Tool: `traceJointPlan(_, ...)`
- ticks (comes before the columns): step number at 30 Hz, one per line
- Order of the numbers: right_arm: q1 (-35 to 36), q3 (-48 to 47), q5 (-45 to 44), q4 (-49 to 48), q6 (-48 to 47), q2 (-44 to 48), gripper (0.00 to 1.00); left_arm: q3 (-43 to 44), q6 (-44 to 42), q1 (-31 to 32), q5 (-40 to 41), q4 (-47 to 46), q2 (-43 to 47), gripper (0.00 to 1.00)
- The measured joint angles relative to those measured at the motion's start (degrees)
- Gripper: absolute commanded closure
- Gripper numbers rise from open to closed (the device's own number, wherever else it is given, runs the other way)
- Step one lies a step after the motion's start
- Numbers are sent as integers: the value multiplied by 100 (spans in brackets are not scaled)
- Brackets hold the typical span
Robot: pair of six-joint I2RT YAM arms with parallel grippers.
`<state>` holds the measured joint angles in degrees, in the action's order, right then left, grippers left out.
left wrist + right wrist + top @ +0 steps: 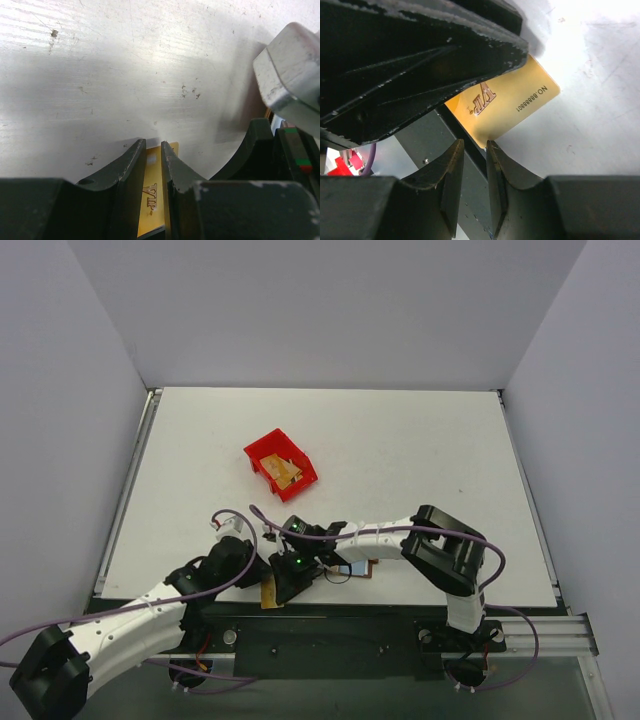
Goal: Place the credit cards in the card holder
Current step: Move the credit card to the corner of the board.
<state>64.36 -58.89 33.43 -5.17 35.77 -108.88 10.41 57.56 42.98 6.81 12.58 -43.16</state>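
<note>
A gold credit card [515, 107] marked VIP lies flat at the table's near edge, one corner past the edge over the dark rail [427, 142]. My left gripper [153, 144] stands over this card [152, 190], jaws a narrow gap apart and open, with the card's face showing behind both fingers. My right gripper [475, 143] is open by a narrow gap, its fingertips at the card's overhanging corner, nothing between them. From above, both grippers [262, 578] [290, 585] crowd the card [268, 597]. The brown card holder [358, 567] lies partly hidden under the right arm.
A red bin [262, 448] with more gold cards [288, 472] in it sits mid-table behind the grippers. The right arm [370, 535] stretches left across the near table. The black rail and the table's drop-off run directly below the card.
</note>
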Motion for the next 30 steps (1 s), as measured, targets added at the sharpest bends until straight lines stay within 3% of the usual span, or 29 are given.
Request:
traceJointPlan(7, 66, 175, 120, -184, -61, 50, 78, 11, 22, 26, 13, -81, -81, 70)
traceJointPlan(13, 149, 570, -479, -79, -9, 533, 78, 11, 28, 57, 46, -72, -50, 70)
traceJointPlan(21, 289, 1325, -1526, -601, 815, 1266, 75, 11, 13, 79, 50, 129, 133, 70)
traceJointPlan(30, 691, 1707, -2256, -1460, 1821, 1268, 74, 11, -94, 81, 48, 343, 319, 70)
